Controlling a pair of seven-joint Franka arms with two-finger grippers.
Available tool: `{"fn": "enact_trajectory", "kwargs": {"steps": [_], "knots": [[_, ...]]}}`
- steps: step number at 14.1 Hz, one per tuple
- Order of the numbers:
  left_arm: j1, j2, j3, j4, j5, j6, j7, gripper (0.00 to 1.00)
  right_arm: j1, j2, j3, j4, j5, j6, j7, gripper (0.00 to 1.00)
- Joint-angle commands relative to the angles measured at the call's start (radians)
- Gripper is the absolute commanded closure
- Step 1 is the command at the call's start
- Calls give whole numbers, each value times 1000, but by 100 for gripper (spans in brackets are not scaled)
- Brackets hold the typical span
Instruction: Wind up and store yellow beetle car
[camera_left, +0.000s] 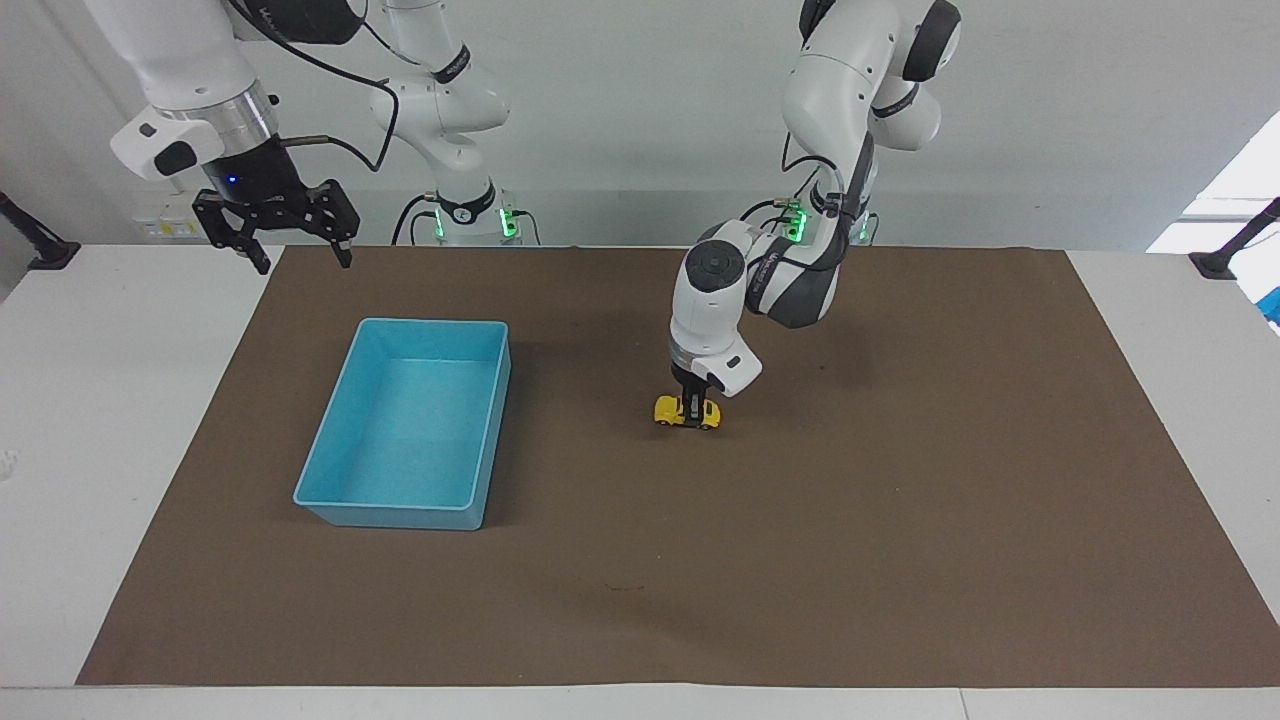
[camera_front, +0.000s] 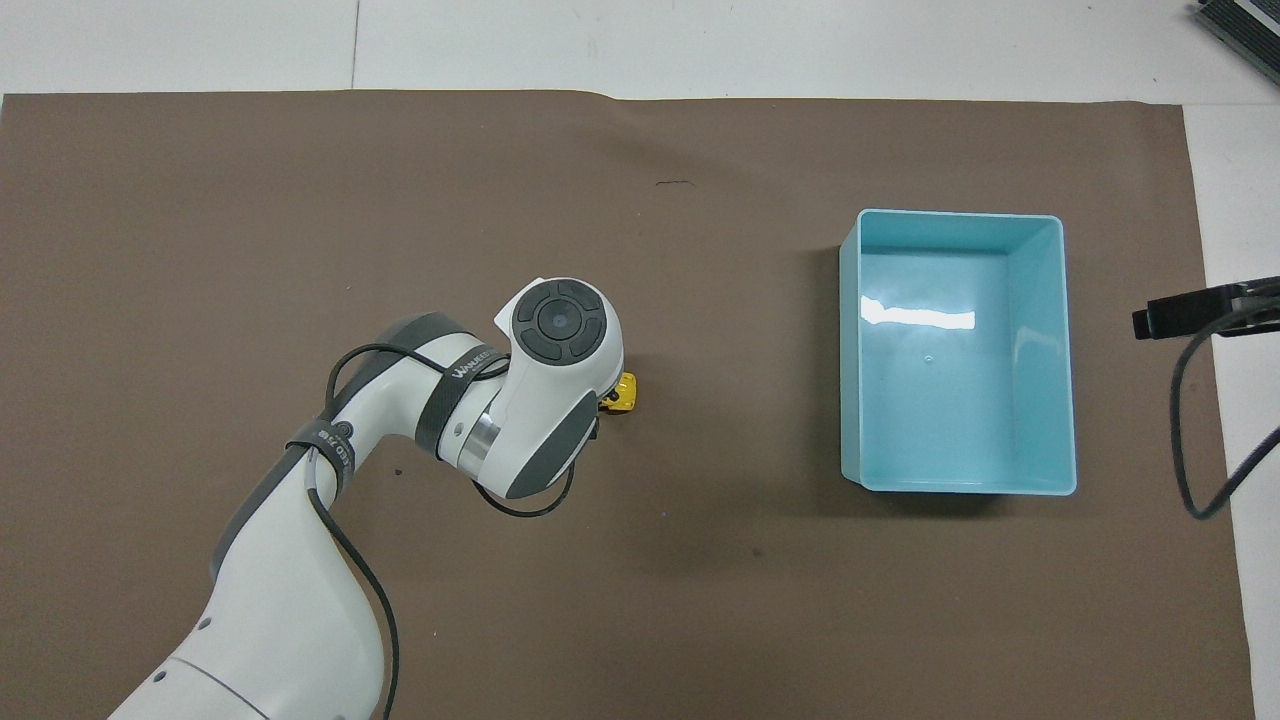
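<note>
My left gripper (camera_left: 690, 410) straddled the car (camera_left: 686, 412) on the bench (camera_left: 900, 480), apparently closed on its sides so its wheels could be dragged to wind it. The bin (camera_left: 410, 425) sat beside us; my right gripper (camera_left: 277, 232) waited above, spread open.

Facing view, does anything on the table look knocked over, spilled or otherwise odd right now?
Nothing stands out. The yellow beetle car sits upright on its wheels on the brown mat, with the left gripper closed on it. The blue bin stands level and empty. The right gripper waits open, raised at its end of the table.
</note>
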Motion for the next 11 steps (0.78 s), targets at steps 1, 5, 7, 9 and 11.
{"fn": "enact_trajectory", "kwargs": {"steps": [1, 5, 7, 9, 11], "knots": [[20, -16, 1, -37, 12, 26, -34, 100, -1, 6, 3, 11, -2, -8, 22, 0], [35, -19, 3, -50, 14, 18, -20, 100, -1, 6, 2, 11, -2, -8, 22, 0], [60, -17, 4, -49, 17, 13, -8, 100, -1, 6, 3, 13, -2, -8, 22, 0], [92, -17, 4, -52, 17, 7, 9, 100, -1, 6, 3, 11, -2, -8, 22, 0], [121, -17, 4, -61, 17, 4, 33, 100, -1, 6, 3, 11, -2, -8, 22, 0]]}}
